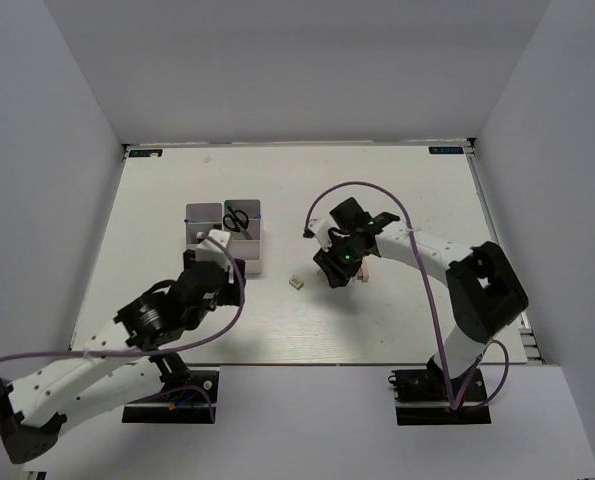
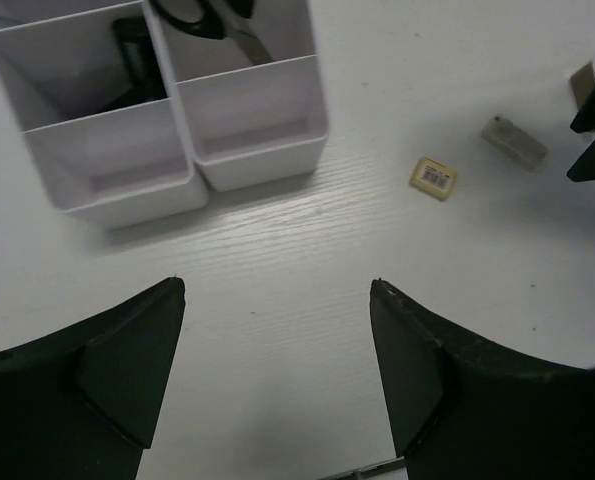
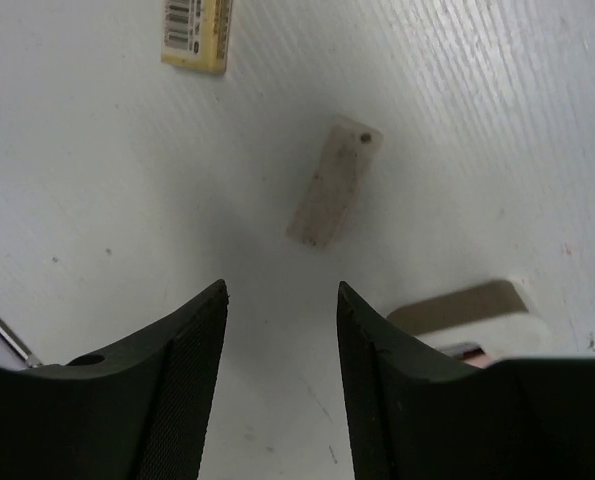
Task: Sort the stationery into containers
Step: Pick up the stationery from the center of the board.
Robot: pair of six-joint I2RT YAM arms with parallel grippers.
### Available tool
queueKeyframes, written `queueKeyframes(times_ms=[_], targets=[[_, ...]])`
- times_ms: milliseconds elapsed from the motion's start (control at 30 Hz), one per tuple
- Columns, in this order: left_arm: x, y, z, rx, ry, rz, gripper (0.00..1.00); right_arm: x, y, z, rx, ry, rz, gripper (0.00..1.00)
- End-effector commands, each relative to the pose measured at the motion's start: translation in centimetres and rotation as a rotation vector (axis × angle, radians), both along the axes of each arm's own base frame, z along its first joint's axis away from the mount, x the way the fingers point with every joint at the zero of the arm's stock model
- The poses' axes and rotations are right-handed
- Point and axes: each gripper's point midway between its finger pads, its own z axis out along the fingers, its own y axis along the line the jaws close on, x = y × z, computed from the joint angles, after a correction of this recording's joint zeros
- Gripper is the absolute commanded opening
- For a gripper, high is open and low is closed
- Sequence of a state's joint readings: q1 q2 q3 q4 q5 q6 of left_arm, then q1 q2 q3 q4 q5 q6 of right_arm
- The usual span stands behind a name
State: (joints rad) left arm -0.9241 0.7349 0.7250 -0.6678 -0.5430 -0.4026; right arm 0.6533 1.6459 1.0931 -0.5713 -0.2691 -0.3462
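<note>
Picking up an eraser is judged the step in hand: the right hand [image 3: 282, 290] is held open and empty just below the pale eraser [image 3: 334, 183] at frame centre, a short advance and closing being called for, while the left hand [image 2: 277, 285] is likewise held spread and empty below the bins [image 2: 262, 165] at upper left.
</note>
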Motion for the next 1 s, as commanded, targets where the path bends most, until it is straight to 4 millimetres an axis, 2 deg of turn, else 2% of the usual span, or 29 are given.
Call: queueKeyframes(times_ms=[0,100,167,233,367,533,633,667,733,767,867,900,933,967], targets=[[-1.1,4.3,-0.6,0.057,-0.016,0.111,0.85,1.6,1.3,-0.7,-0.057,-0.048,-0.009,0.51],[-2.1,6.8,-0.4,0.047,-0.049,0.159,0.87,1.9,2.1,-1.6,-0.085,-0.048,0.005,0.53],[-2.3,7.9,0.1,0.031,-0.079,0.194,0.87,2.5,2.9,-1.5,-0.101,-0.078,0.004,0.53],[-2.8,8.9,-0.3,0.037,-0.078,0.215,0.87,2.9,2.9,-2.1,-0.135,-0.082,0.000,0.53],[-3.3,9.6,-1.0,0.009,-0.088,0.222,0.87,3.1,2.8,-3.5,-0.181,-0.072,-0.007,0.53],[-3.5,10.0,-0.5,-0.024,-0.113,0.229,0.87,2.5,2.0,-5.2,-0.228,-0.034,-0.002,0.50],[-3.6,10.0,-0.9,-0.021,-0.108,0.227,0.87,2.1,1.2,-6.1,-0.260,-0.035,0.002,0.38],[-3.6,9.9,-0.8,-0.031,-0.112,0.227,0.87,1.6,0.6,-6.6,-0.279,-0.026,0.008,0.24],[-3.6,10.0,-1.0,-0.027,-0.110,0.233,0.87,1.2,0.1,-6.9,-0.296,-0.031,0.020,0.13],[-3.6,10.1,-1.0,-0.030,-0.110,0.236,0.86,1.1,-0.1,-6.6,-0.293,-0.035,0.021,0.03],[-3.6,10.3,-1.0,-0.032,-0.116,0.246,0.86,1.0,0.2,-5.2,-0.268,-0.048,0.045,0.00],[-3.6,10.4,-1.0,-0.032,-0.117,0.252,0.86,1.2,0.8,-3.2,-0.229,-0.070,0.067,0.00],[-3.5,10.5,-1.0,-0.034,-0.121,0.257,0.85,0.7,1.3,-2.3,-0.199,-0.061,0.094,0.00],[-3.5,10.5,-1.0,-0.046,-0.125,0.265,0.85,1.4,3.2,0.1,-0.131,-0.094,0.115,0.00]])
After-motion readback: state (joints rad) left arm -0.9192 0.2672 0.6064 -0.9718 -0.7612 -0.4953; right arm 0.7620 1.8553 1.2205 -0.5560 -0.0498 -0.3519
